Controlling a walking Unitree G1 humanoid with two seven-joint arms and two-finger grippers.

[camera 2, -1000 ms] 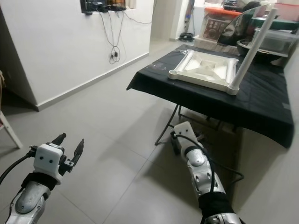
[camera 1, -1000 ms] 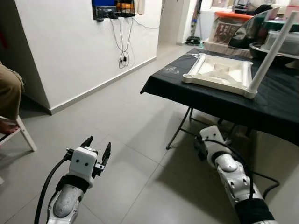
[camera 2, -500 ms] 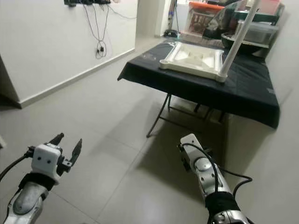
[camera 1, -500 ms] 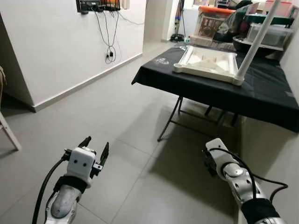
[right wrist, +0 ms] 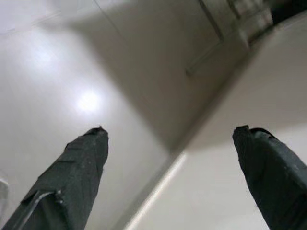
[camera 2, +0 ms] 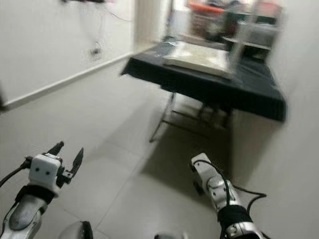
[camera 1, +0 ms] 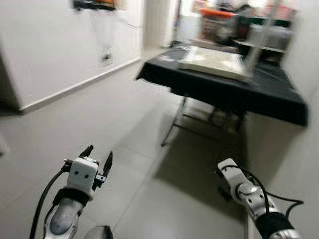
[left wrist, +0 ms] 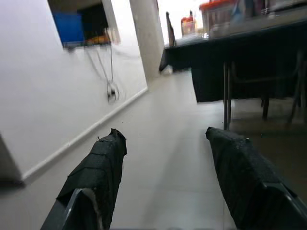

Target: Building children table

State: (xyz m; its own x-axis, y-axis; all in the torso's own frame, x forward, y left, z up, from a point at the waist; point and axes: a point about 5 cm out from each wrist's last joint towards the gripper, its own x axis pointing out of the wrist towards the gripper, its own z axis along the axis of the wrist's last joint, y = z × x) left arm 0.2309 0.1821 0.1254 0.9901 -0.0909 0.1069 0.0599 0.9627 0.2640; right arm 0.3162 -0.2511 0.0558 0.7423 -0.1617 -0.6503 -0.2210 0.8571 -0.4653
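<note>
**Child's table waits upside down on the black table, out of reach**

The white child's table (camera 1: 214, 59) lies top-down on the black-draped table (camera 1: 269, 97) at your one o'clock, one white leg (camera 1: 258, 42) standing up at its near right corner; the view is blurred. It looks like stiff, light, smooth plastic, so you would do well to grip the frame's raised edge or the leg low down. Your left gripper (camera 1: 96, 156) hovers at seven o'clock, fingers (left wrist: 98, 167) spread wide with nothing between them. Your right gripper (right wrist: 168, 158) hangs low at five o'clock, equally spread and empty. Smooth pale floor tiles (camera 1: 99, 114); white wall (camera 1: 45, 45) at ten o'clock with cables.
</note>
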